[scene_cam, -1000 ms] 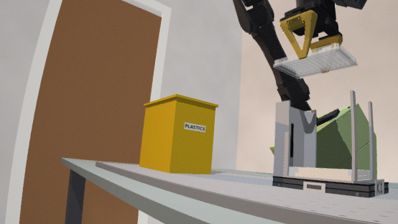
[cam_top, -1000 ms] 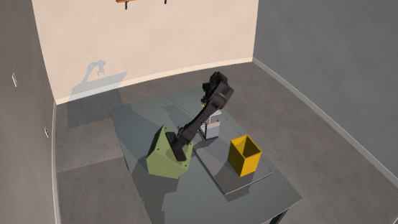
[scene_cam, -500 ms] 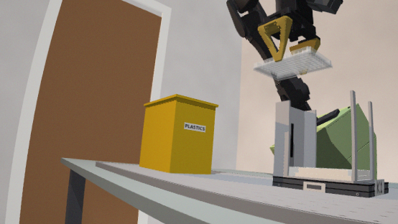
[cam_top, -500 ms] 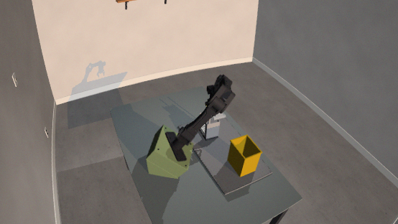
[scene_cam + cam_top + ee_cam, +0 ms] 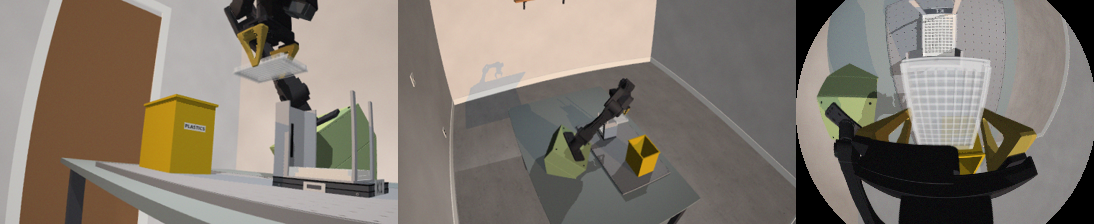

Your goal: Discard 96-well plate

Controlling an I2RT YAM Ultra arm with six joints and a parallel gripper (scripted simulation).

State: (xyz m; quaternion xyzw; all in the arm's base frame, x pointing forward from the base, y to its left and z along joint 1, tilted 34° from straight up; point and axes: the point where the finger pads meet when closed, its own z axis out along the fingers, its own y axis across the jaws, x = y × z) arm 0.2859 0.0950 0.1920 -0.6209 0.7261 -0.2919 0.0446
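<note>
Gripper [image 5: 274,57] spread wide, clamped on clear 96-well plate [image 5: 270,70], high above rack K1 [image 5: 353,136]

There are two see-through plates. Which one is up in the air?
The plate pinched between the yellow fingers, high above the bin. The other plate lies low in the rack on the table.

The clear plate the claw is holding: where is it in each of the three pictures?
Top: hidden under the arm's head, right of centre, above the rack.
Exterior: upper right, the plate hangs high between the yellow fingers of the gripper.
Wrist: centre, plate across the view, with the rack beyond it.
Shared landmark: the green base.
</note>
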